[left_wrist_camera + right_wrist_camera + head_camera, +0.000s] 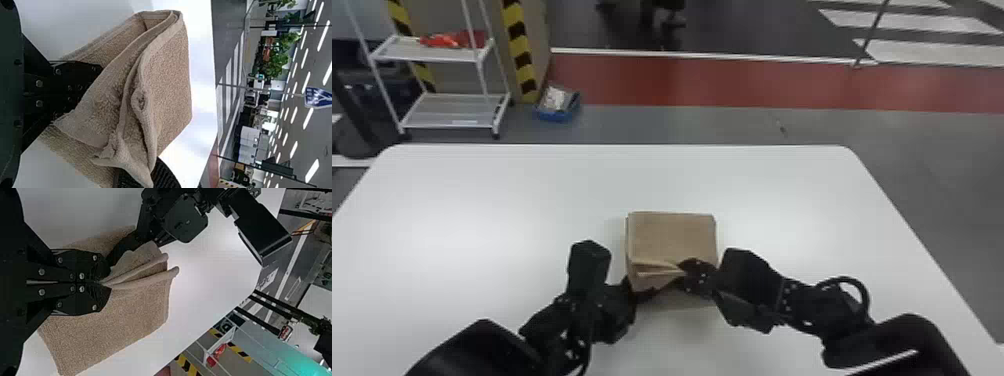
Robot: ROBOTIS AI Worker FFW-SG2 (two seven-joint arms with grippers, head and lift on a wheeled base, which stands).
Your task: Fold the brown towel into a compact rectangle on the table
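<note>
The brown towel (673,235) lies as a layered block on the table, its near part raised in loose folds. At its near left, my left gripper (646,296) reaches under the raised folds. In the left wrist view, a flap of the towel (168,78) covers the tips of the left gripper (92,92), whose fingers are together; whether cloth is between them is hidden. From the right, my right gripper (693,275) holds the near folds. The right wrist view has the right gripper (102,284) shut on pinched layers of the towel (117,323).
The white table (482,200) extends around the towel on every side. Both forearms reach in from the near edge, their grippers close together. Beyond the far edge stand a white shelf cart (444,95) and a blue bin (558,106) on the floor.
</note>
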